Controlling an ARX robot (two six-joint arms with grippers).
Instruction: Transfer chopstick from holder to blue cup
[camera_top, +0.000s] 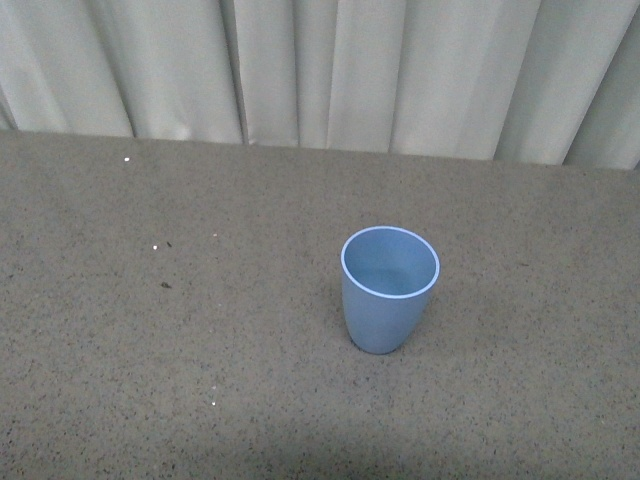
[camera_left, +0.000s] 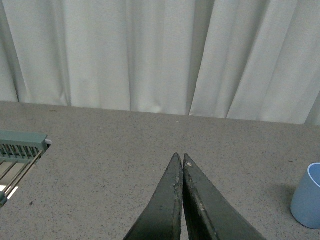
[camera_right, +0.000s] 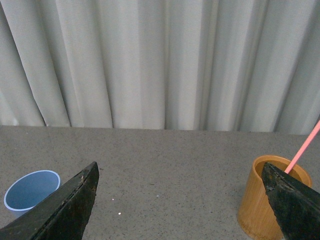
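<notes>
Right wrist view, one blue cup (camera_right: 31, 192), one chopstick (camera_right: 303, 148)

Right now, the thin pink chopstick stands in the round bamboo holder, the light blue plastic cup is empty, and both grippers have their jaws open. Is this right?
No. The left gripper has its jaws shut, as the left wrist view shows; only the right gripper has them open. The rest is correct.
</notes>
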